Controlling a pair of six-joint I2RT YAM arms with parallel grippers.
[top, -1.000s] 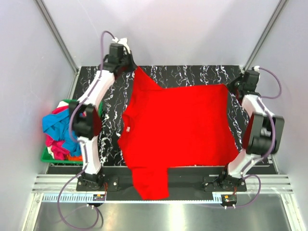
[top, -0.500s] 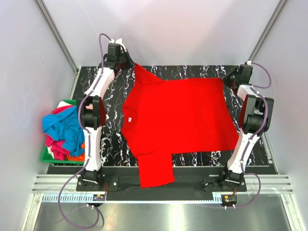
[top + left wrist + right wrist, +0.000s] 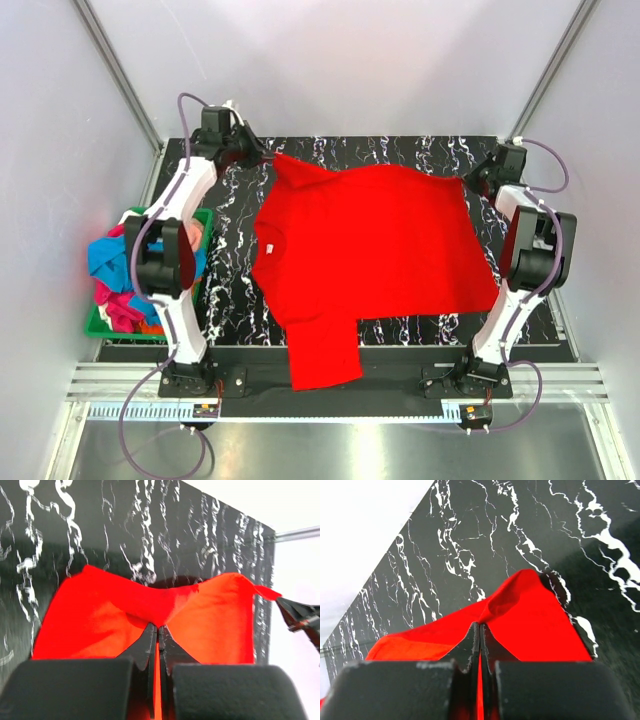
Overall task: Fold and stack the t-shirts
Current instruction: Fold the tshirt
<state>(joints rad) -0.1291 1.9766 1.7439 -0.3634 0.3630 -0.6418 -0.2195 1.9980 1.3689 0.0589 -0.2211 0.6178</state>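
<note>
The red t-shirt (image 3: 370, 260) lies spread open and mostly flat on the black, white-veined table (image 3: 400, 150). It is plain bright cloth. Its collar points toward the left arm's side, and one short sleeve reaches toward the arm bases and drapes over the near edge of the table. Its far edge is drawn into a line between the two tools. The left gripper (image 3: 158, 628) is clamped tight on the far sleeve corner, and in its wrist view the cloth dips at the fingertips and rises higher to either side. The right gripper (image 3: 479, 626) is clamped the same way on the far hem corner, with a ridge of red cloth gathered at its tips and bare marbled table beyond. From each gripper the rest of the shirt runs back toward the bases. Well to the outside of the left gripper, on the table's left end, a green basket (image 3: 98, 325) holds the other t-shirts (image 3: 120, 275), a crumpled heap of blue, pink and orange. The left arm's elbow is over that basket.
</note>
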